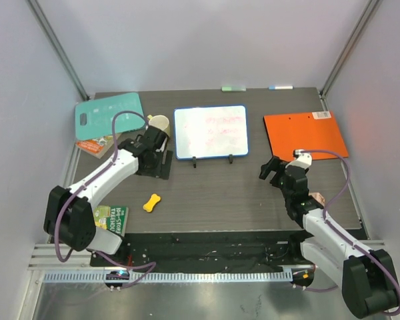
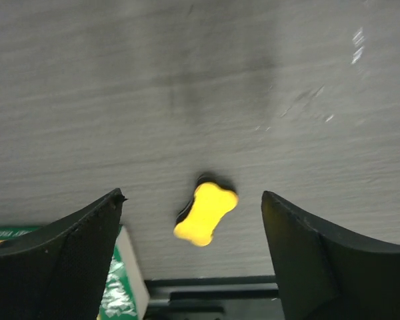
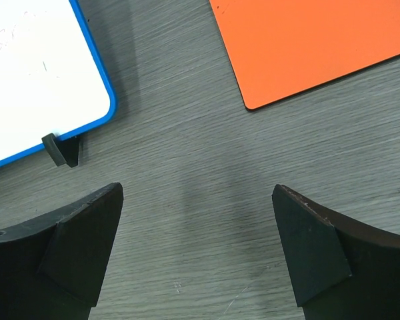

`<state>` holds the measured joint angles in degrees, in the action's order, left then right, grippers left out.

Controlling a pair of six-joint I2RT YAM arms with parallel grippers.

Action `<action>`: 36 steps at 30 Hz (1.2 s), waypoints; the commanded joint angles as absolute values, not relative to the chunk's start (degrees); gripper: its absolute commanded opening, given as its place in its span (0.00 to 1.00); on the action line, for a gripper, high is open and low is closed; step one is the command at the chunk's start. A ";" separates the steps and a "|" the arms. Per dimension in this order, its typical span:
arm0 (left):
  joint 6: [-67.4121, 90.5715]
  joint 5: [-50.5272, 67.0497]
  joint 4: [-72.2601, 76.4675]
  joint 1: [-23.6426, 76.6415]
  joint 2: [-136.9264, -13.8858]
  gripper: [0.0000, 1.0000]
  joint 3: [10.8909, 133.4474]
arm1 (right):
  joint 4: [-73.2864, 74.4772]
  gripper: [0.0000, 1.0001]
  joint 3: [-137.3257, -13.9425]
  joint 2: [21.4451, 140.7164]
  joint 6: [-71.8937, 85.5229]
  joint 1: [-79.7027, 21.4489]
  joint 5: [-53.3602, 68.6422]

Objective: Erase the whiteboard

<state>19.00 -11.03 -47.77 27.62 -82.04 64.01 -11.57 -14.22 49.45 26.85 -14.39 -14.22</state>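
The whiteboard (image 1: pixel 210 131) stands at the back middle of the table on two small black feet, blue-framed, with faint red writing; its lower right corner (image 3: pixel 47 80) shows in the right wrist view. A small yellow bone-shaped eraser (image 1: pixel 152 202) (image 2: pixel 205 213) lies flat on the table in front. My left gripper (image 1: pixel 157 163) (image 2: pixel 192 195) hovers above the table, open, with the eraser lying in view between its fingers and touched by neither. My right gripper (image 1: pixel 273 168) (image 3: pixel 199 190) is open over bare table, between the whiteboard and the folder.
An orange folder (image 1: pixel 305 133) (image 3: pixel 307 47) lies at the back right. A teal cutting board (image 1: pixel 110 115) lies at the back left over a book (image 1: pixel 97 143). A green book (image 1: pixel 110 219) (image 2: pixel 123 287) lies by the left arm's base. A beige round object (image 1: pixel 159 123) sits left of the whiteboard.
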 commanded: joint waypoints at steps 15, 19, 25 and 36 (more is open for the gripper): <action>13.71 -2.64 -51.59 27.60 -87.97 0.67 59.32 | -14.15 1.00 -14.94 49.75 25.58 -14.50 -12.66; 13.71 -1.41 -52.29 27.60 -91.40 0.66 59.85 | -14.15 1.00 -15.03 49.83 25.66 -14.50 -12.66; 13.71 1.23 -52.73 27.69 -95.44 0.62 60.20 | -14.06 1.00 -15.29 50.54 25.66 -14.50 -12.74; 15.38 -2.98 -53.79 27.51 -98.00 0.55 60.82 | -13.97 1.00 -15.38 50.62 25.66 -14.50 -12.83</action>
<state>14.57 -1.02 -52.21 27.64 -97.34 58.83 -12.01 -14.22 50.54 26.39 -14.39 -12.82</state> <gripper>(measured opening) 0.571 0.996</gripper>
